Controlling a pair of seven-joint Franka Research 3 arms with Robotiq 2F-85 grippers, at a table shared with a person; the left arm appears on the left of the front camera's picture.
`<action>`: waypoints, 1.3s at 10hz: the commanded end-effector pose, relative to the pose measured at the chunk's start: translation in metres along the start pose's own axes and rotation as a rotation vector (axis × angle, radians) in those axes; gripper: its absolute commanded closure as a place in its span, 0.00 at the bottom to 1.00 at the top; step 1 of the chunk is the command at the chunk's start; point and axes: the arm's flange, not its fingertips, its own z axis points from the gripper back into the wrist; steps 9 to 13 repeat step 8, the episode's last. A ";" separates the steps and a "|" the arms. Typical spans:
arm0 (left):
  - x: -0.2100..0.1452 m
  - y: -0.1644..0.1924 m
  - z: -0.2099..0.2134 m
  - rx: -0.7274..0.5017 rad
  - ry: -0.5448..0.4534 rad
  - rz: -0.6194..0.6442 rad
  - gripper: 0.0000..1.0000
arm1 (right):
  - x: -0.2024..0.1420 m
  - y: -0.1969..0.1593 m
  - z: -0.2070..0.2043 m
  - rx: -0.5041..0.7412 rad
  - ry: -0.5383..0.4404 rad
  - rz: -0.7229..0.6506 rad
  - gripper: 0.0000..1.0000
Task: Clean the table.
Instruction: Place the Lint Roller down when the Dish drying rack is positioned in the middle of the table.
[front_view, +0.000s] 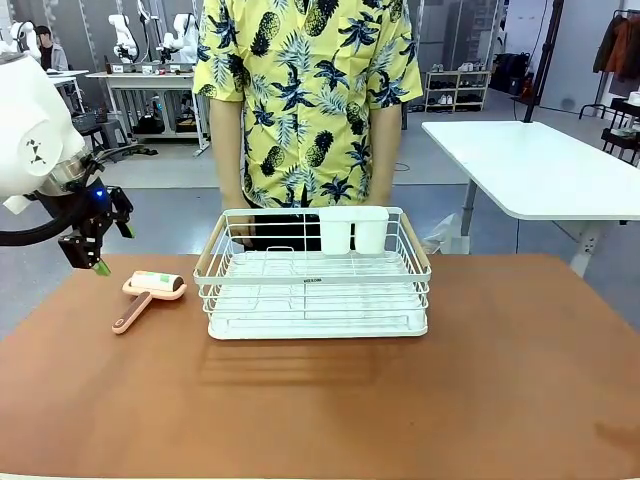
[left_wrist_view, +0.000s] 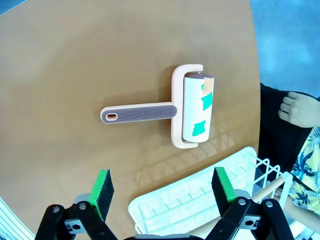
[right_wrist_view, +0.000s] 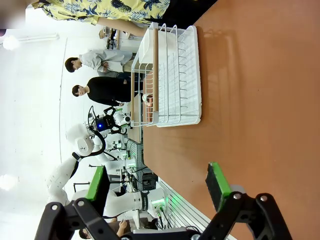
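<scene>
From the front, the wide reddish-brown matte desk (front_view: 400, 400) carries a white wire dish rack (front_view: 315, 275) near its far edge, with a pink lint roller with a ribbed handle (front_view: 150, 292) lying just left of it. The left claw (front_view: 98, 250) hangs above the desk's left end, near the roller. A person in a yellow pineapple-print shirt (front_view: 305, 90) stands behind the rack. From the left wrist, the left claw (left_wrist_view: 162, 192) stands wide open and empty above the roller (left_wrist_view: 172, 107), the rack's corner (left_wrist_view: 200, 200) beside it. From the right wrist, the right claw (right_wrist_view: 157, 186) is spread open, holding nothing, over bare desk (right_wrist_view: 265, 100), the rack (right_wrist_view: 170, 75) well apart.
</scene>
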 end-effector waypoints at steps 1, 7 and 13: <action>0.002 0.002 -0.001 -0.010 0.003 -0.002 0.00 | -0.005 0.003 -0.003 -0.004 -0.013 0.003 0.00; 0.002 0.002 -0.001 -0.010 0.003 -0.002 0.00 | -0.005 0.003 -0.003 -0.004 -0.013 0.003 0.00; 0.002 0.002 -0.001 -0.010 0.003 -0.002 0.00 | -0.005 0.003 -0.003 -0.004 -0.013 0.003 0.00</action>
